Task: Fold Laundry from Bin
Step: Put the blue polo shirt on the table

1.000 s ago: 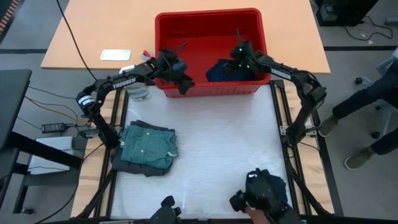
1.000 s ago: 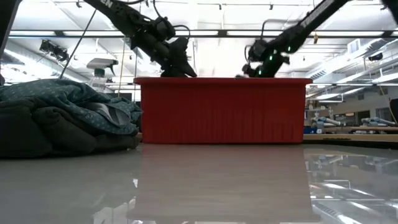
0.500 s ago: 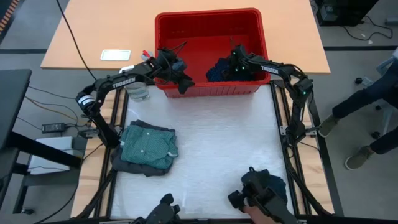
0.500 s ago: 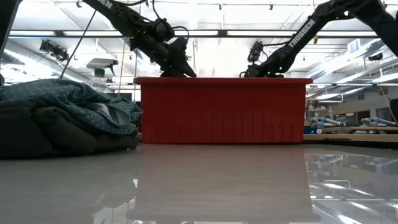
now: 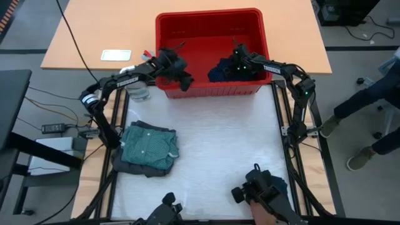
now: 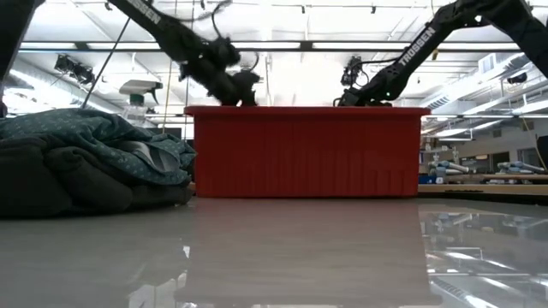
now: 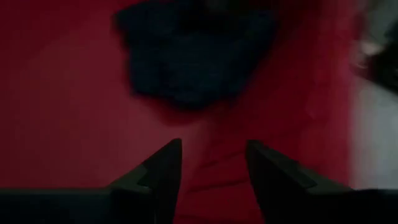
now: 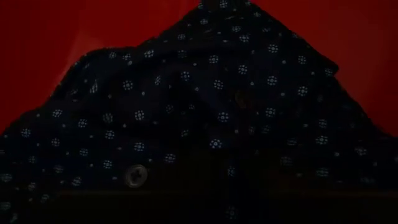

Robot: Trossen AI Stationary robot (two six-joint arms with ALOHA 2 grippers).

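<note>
The red bin point(image 5: 212, 14) stands at the table's far edge. A navy dotted garment point(image 5: 220, 70) lies inside against its near right wall and fills the right wrist view point(image 8: 205, 106). My right gripper point(image 5: 234, 62) is down in the bin, right at this garment; the cloth hides its tips. My left gripper point(image 5: 185, 84) hovers open over the bin's near left rim with nothing between its fingers point(image 7: 211, 162), pointing into the bin toward the navy garment point(image 7: 193, 56). A folded teal dotted shirt point(image 5: 150, 145) lies on a dark grey piece point(image 5: 134, 167) at the table's left.
A dark blue bundle with a black device point(image 5: 262, 190) sits at the near right corner. A clear spray bottle stands left of the bin, and a white flat object point(image 5: 116, 55) lies on the wooden table beyond. A person's legs point(image 5: 375, 106) show at the right.
My right gripper has gone down into the bin onto the navy dotted garment and tipped more steeply; in the low view it has sunk behind the bin's rim. The garment lies where it was.
</note>
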